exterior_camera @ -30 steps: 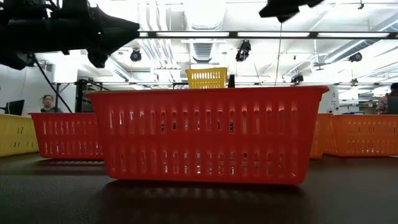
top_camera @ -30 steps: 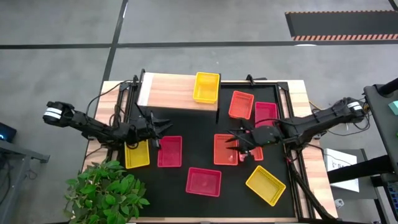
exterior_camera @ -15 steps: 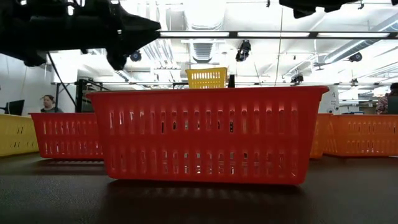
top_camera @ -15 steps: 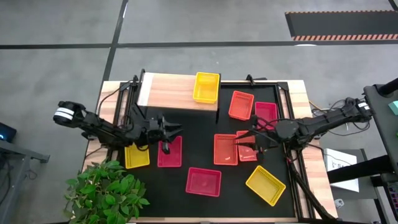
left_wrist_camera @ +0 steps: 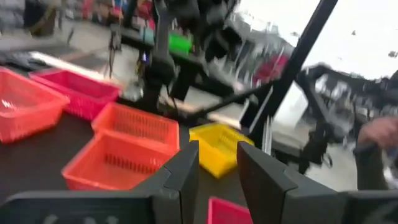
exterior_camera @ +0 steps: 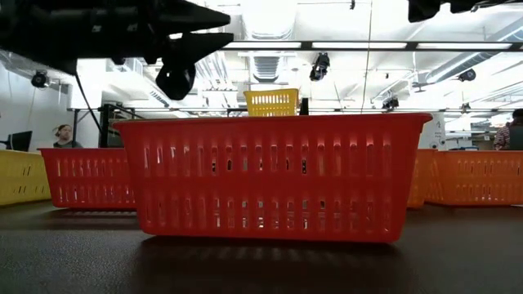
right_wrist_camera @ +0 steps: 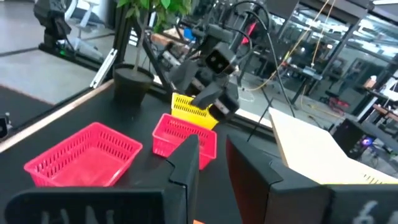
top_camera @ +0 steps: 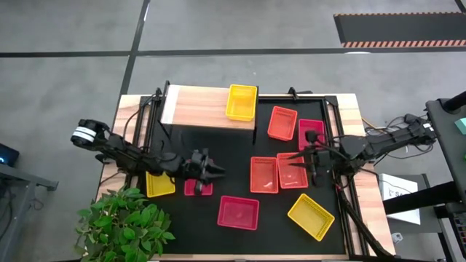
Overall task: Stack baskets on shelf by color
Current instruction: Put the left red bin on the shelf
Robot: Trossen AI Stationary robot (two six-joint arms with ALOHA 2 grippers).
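Nine baskets counted: three yellow, three pink, three orange.
One yellow basket is set on the shelf; eight are spread over the surface. Left claw and right claw are held slightly apart, empty.

Three yellow baskets; three orange baskets; three pink baskets. One wooden shelf. One potted plant. Two robot arms.

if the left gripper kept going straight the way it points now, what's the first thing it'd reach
Judging by the high view, the left gripper points right across the mat, and the first thing in line looks like the orange basket. It sits above the table, so it might pass over it.
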